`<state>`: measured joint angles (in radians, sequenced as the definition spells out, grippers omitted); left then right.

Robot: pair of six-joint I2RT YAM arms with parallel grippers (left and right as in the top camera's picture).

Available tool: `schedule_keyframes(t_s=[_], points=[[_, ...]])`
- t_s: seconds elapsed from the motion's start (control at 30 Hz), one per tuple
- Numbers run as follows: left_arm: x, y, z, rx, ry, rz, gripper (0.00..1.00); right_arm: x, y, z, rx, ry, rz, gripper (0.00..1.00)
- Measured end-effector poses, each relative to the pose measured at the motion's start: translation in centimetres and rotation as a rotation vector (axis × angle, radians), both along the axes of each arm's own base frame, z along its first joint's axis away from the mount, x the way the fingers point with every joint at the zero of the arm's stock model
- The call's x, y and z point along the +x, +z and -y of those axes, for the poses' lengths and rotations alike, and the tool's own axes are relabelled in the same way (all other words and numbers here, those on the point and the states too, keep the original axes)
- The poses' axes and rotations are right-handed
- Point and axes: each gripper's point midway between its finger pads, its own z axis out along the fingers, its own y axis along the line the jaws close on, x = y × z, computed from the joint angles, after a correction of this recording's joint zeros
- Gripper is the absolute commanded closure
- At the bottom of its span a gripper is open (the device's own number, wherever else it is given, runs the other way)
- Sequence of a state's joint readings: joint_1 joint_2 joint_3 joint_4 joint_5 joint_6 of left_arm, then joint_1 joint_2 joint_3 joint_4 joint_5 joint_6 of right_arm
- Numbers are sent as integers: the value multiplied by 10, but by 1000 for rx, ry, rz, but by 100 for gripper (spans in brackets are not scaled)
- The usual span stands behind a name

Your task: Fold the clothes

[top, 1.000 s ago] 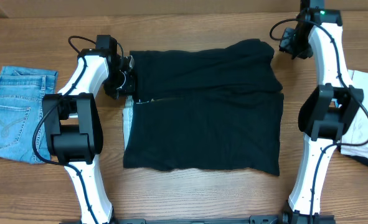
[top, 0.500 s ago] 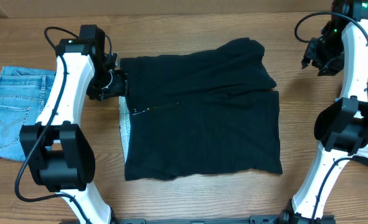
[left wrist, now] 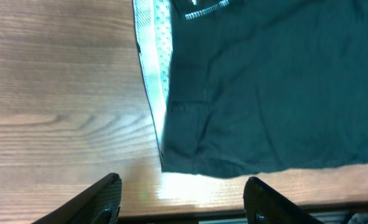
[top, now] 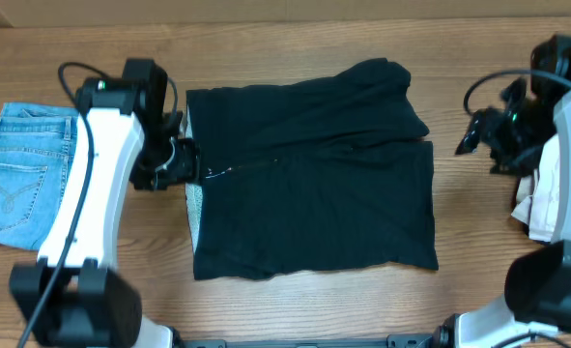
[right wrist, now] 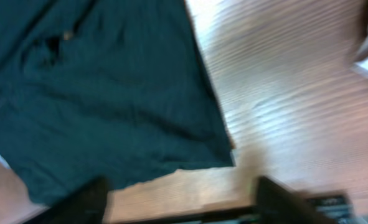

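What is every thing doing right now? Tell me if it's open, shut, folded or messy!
black shirt: lying flat, one layer folded over along the top, nothing gripping it.
jeans: folded, lying flat on the far left.
white cloth: folded flat on the far right, mostly hidden.
left claw: open and empty, by the shirt's left edge.
right claw: open and empty, off the shirt's right side.

My wooden table fills the overhead frame. Light-blue jeans lie flat at the far left edge, a back pocket facing up. A folded white cloth sits at the right edge, and shows only as a blur in my right wrist view's upper right corner.
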<state>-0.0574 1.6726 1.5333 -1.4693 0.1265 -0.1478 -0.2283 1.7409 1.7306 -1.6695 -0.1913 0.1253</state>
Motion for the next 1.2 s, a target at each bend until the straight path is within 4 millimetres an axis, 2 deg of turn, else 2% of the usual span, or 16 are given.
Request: schedule_keyframes(t_s=[0.1,0.17,0.2,0.23,0.33,0.43,0.53,0.63,0.73,0.8,0.87,1.2], points=[[-39,-8,6,-27,-3,-2,27,-27,-15,-18,73,-6,0,0],[-57,-23,11,-65,0,-5,26,-44,-27,-33,134,-13,18,0],[-83,-40,12,-76,4,-57,25,-54,-33,-40,165,-17,7,0],[-91,-46,15,-93,7,-77,25,-57,-39,-44,184,-29,15,0],[-128,-70,29,-187,32,-196,26,-77,-69,-55,224,-80,-17,0],[-161,-84,38,-236,96,-327,26,-88,-90,-59,239,-110,-51,0],[-179,-99,44,-263,165,-390,25,-87,-96,-59,240,-121,-48,0],[-177,-110,47,-267,261,-390,19,-86,-97,-60,245,-120,-40,0],[-152,-118,51,-281,363,-311,16,-86,-96,-60,245,-117,-39,0],[-134,-122,52,-295,398,-245,10,-87,-96,-60,247,-116,-42,0],[-117,-125,51,-294,414,-179,10,-90,-96,-61,249,-114,-53,0],[-118,-129,42,-237,449,-178,12,-92,-95,-62,257,-109,-59,0]])
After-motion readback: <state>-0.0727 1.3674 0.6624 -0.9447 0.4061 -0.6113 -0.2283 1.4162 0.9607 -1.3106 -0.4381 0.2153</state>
